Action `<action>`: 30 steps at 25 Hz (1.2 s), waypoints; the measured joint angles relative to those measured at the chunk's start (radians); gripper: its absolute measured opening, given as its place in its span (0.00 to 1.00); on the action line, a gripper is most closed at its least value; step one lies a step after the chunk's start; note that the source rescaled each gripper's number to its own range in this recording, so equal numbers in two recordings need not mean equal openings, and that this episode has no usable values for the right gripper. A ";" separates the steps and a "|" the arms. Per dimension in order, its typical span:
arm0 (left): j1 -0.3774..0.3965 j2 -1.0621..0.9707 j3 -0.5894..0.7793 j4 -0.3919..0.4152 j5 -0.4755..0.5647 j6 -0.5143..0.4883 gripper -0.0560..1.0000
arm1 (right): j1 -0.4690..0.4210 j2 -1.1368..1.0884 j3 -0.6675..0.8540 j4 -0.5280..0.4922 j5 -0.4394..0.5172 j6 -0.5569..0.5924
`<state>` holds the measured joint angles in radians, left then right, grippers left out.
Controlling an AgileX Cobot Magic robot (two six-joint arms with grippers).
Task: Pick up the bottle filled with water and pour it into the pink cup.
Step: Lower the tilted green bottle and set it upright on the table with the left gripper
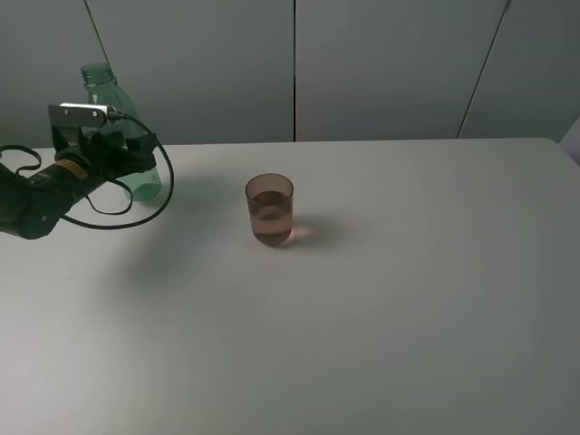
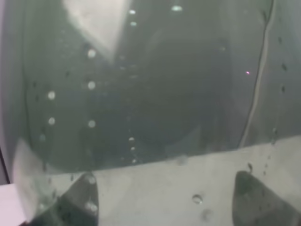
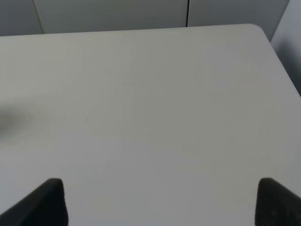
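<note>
**Left claw clamped on the bottle at the far-left of the counter**

Left arm (image 1: 41, 195): reaching in low from the left edge of the high view, forearm angled up toward the back, wrist camera bracket (image 1: 80, 113) on top, black cable (image 1: 136, 213) looping beneath. Left claw (image 1: 127, 154): closed around the mid-body of the bottle (image 1: 107, 95), fingers pressed against the green plastic. Bottle: green-tinted, transparent, capless neck uppermost, leaning slightly; base at or just above the counter (image 1: 408, 317), contact not discernible. Left wrist view: filled almost wholly by the bottle wall (image 2: 150, 94), speckled with droplets, two dark finger tips (image 2: 77, 202) showing along one edge.

Pink cup (image 1: 269, 210): upright near the centre of the counter, well apart from the bottle and to its right in the high view, translucent brownish-pink, casting a soft tinted glow on the surface beside it.

Right claw (image 3: 160, 202): seen only in the right wrist view, two dark finger tips (image 3: 44, 202) standing wide apart, nothing between them, bare counter (image 3: 141, 117) below.

Counter: pale, matte, plain, rounded corner visible at the far right. Behind: light grey wall panels (image 1: 381, 63) divided by thin dark vertical seams.
</note>
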<state>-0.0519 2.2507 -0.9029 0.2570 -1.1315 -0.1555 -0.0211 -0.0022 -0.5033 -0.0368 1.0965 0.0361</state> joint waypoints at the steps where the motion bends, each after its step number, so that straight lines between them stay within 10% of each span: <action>1: 0.000 0.007 0.000 0.002 -0.002 0.019 0.05 | 0.000 0.000 0.000 0.000 0.000 0.000; 18: 0.000 0.023 -0.002 0.018 -0.031 0.156 0.12 | 0.000 0.000 0.000 0.000 0.000 0.000; 25: 0.000 0.029 -0.002 0.018 -0.009 0.156 0.93 | 0.000 0.000 0.000 0.000 0.000 0.000; 30: 0.000 0.030 -0.002 0.018 -0.007 0.156 1.00 | 0.000 0.000 0.000 0.000 0.000 0.000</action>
<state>-0.0519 2.2809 -0.9049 0.2751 -1.1389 0.0000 -0.0211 -0.0022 -0.5033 -0.0368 1.0965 0.0361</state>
